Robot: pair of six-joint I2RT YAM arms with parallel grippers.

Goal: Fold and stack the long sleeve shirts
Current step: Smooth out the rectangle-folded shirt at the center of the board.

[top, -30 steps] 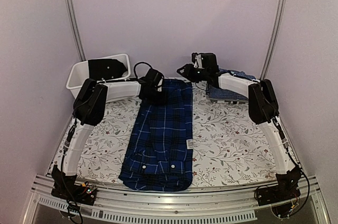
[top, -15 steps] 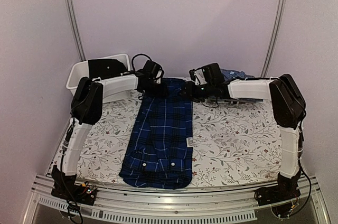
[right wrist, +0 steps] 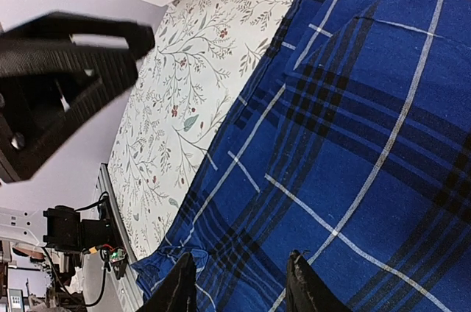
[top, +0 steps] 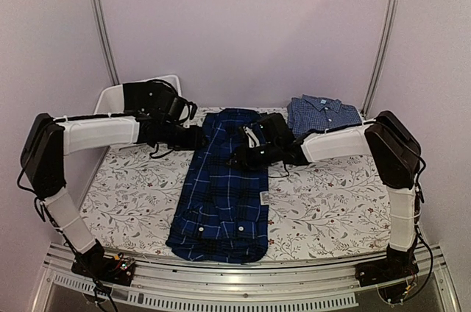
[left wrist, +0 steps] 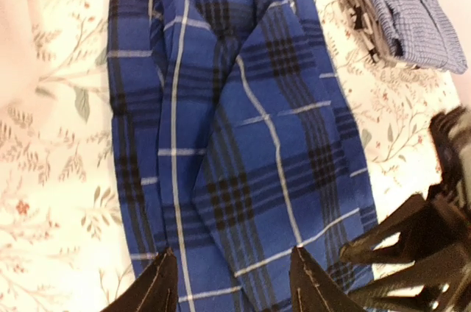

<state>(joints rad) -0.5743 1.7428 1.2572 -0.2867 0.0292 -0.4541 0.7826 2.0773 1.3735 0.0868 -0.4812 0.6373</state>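
Our arms have swung in beside the plaid shirt (top: 221, 194), lying lengthwise away from us; left jaws and right jaws hang spread, empty.

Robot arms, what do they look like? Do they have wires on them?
The left arm and right arm both have white tube-like sections joined by chunky black joints. Thin black cables loop along them. The left gripper and right gripper are black, each with two pointed fingers.
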